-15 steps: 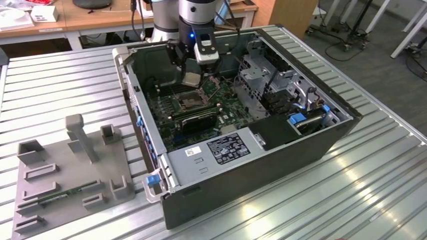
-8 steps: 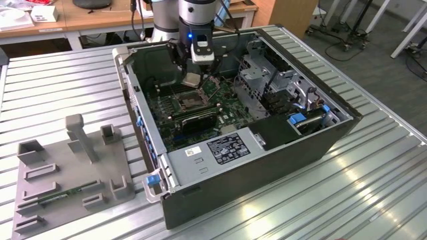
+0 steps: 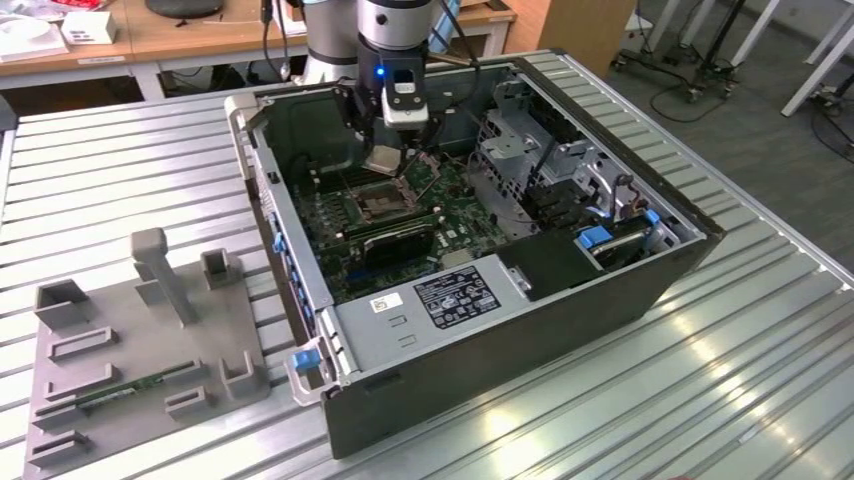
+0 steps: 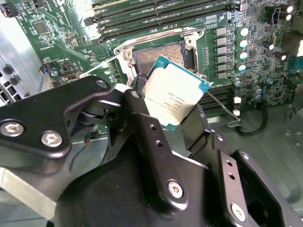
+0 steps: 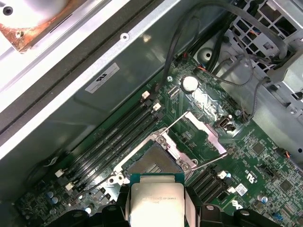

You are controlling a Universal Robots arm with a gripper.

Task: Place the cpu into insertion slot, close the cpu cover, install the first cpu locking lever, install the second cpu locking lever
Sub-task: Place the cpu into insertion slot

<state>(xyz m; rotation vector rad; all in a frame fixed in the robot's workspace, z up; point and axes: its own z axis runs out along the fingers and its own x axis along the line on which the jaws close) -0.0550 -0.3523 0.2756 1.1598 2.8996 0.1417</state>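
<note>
Cpu (image 4: 176,92): flat square chip with a silvery-tan metal top and a green edge, clamped on two opposite sides in the gripper (image 4: 169,124) and held clear above the board. Insertion slot (image 5: 150,163): dark square socket with a silvery rim, uncovered, just below and ahead of the fingertips. Cpu cover (image 5: 204,131): silvery plate, swung open off the slot, on the side away from the gripper. Locking levers (image 5: 210,161): thin wires, unlatched, beside the slot.

Arm (image 3: 396,30) hangs vertical, jaws pinching the cpu (image 4: 176,92).
</note>
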